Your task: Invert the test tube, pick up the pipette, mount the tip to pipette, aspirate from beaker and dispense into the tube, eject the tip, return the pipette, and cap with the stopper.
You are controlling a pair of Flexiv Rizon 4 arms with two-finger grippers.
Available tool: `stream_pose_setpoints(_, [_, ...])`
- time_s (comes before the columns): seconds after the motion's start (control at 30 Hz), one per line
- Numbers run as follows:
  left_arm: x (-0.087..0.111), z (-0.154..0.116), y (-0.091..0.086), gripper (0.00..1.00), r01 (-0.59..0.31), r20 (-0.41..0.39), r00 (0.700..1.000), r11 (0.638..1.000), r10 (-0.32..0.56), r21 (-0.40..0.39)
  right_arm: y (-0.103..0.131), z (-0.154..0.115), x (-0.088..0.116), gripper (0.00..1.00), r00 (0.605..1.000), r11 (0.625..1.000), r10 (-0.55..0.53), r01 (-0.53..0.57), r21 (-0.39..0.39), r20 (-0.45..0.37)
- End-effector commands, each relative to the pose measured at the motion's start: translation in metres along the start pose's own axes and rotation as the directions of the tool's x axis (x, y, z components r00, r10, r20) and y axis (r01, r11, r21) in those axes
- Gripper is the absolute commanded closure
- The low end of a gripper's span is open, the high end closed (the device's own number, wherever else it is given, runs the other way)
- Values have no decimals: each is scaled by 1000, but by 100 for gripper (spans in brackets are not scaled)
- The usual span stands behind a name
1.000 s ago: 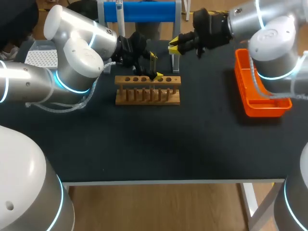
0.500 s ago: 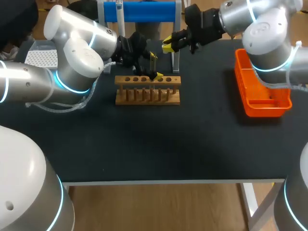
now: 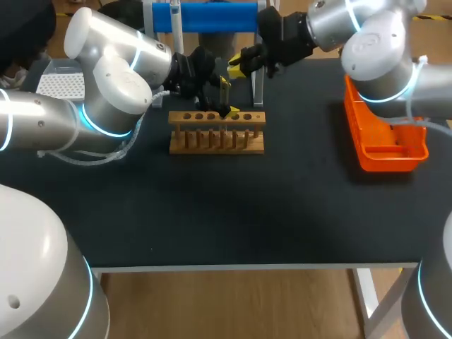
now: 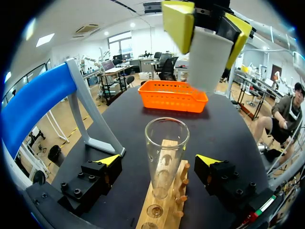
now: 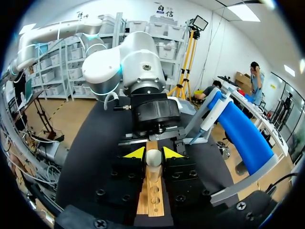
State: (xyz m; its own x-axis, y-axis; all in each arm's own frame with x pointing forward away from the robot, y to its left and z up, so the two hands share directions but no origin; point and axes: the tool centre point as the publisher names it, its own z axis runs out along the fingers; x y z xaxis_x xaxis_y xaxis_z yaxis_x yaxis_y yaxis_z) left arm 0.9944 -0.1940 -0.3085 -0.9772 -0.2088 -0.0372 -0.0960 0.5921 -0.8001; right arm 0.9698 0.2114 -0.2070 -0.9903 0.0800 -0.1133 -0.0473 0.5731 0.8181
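Two grippers meet over the wooden rack (image 3: 217, 133), upper centre of the head view.

Left gripper (image 4: 158, 162): fingers apart, one on each side of the test tube (image 4: 163, 152), with a gap showing on both sides, so no grip. The tube stands upright in a rack hole, mouth up and uncapped; its contents cannot be made out. Judged purpose of the bracketing: to be ready to steady the glass if it is pushed sideways.

Right gripper (image 5: 153, 152): clamped on the white stopper (image 4: 208, 59), with the stopper's free end pointing down. The stopper hangs above and beyond the tube mouth, clear of it. From the right wrist it lines up with the length of the rack, which suits a straight approach.

What appears to be the pipette (image 3: 176, 28) hangs on the blue stand (image 3: 212, 15), top centre of the head view, so the return step is judged done. The orange basket (image 3: 385, 145), right of frame, is well apart.

Step in hand: capping. The next move calls for centring the stopper over the mouth, then pressing straight down. Risk: an off-centre press tilts the tube or shifts the rack.
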Motion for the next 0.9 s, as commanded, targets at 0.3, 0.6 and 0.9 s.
stream_pose_setpoints(0.3, [-1,1,0,0,1,-4,1000,1000,-1,-2,-1,14,-9,100,1000,1000,11,-11,12,-1])
stream_pose_setpoints(0.6, [-1,1,0,0,1,-4,1000,1000,-1,-2,-6,18,-9,100,1000,1000,18,-18,15,-4])
stream_pose_setpoints(0.9, [-1,1,0,0,1,-4,1000,1000,-1,-2,-10,21,-7,100,1000,1000,23,-23,21,-6])
